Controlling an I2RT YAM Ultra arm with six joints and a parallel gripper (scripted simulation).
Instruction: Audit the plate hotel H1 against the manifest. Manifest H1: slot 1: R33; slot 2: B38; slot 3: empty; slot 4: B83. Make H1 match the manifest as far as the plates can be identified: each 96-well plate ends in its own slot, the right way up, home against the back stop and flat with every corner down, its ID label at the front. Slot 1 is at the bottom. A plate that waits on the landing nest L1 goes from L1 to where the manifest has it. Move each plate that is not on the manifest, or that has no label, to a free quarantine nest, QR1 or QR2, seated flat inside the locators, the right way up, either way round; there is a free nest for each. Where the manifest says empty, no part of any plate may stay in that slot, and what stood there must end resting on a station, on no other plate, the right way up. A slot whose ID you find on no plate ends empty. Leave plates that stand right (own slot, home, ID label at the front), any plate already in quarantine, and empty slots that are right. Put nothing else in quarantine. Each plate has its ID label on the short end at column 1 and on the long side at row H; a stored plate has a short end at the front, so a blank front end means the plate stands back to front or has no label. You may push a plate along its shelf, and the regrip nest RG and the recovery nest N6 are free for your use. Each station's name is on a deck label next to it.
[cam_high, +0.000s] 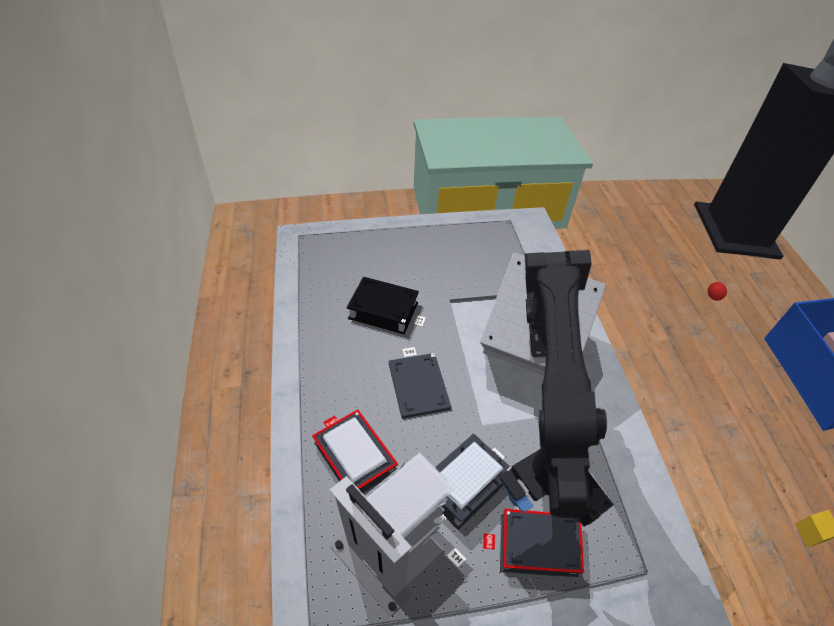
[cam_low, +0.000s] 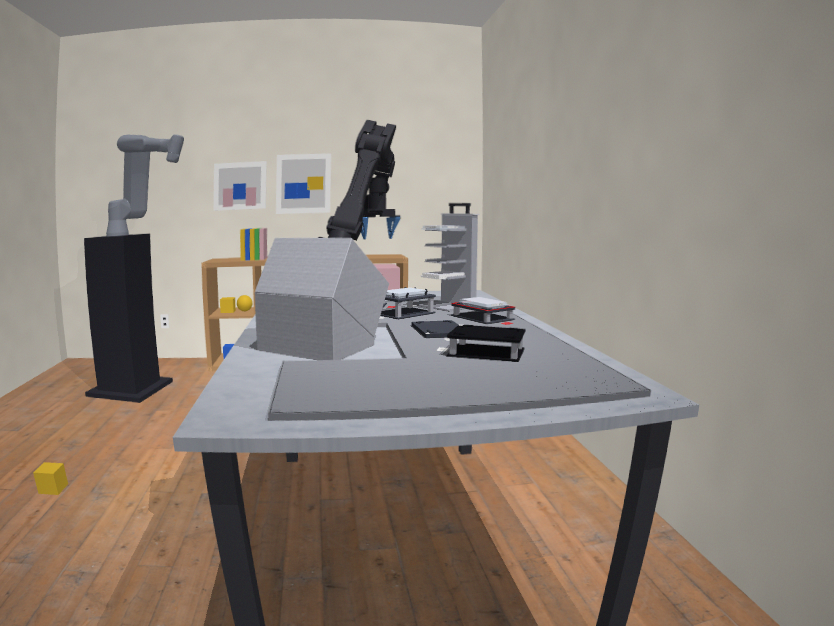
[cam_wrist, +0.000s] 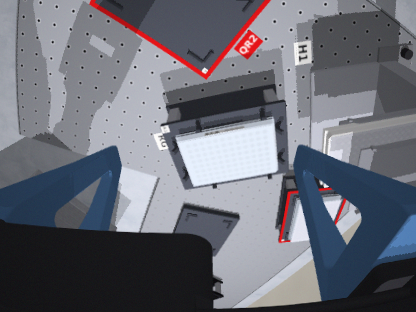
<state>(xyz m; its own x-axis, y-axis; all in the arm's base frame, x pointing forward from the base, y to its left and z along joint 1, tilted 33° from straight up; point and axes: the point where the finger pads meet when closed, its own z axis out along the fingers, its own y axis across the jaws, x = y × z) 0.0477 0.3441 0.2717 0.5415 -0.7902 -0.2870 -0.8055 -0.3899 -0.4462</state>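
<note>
The white 96-well plate (cam_wrist: 230, 150) on the raised regrip nest (cam_wrist: 175, 112) still needs a home, so I'd say I'm mid-audit. One white plate (cam_high: 357, 450) already sits in a red-framed quarantine nest (cam_high: 324, 453); QR2 (cam_high: 538, 567), by the table's near edge, holds nothing. My blue-fingered gripper (cam_wrist: 220, 215) hangs above, fully open, carrying nothing.

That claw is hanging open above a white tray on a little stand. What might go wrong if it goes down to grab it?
The open claw holds nothing. Two risks, as I judge it:
1. The white tray sits skewed between the fingers, so a straight drop could clamp it crooked or tip it.
2. The tall shelf tower stands close beside it, so the arm might bump it.
</note>
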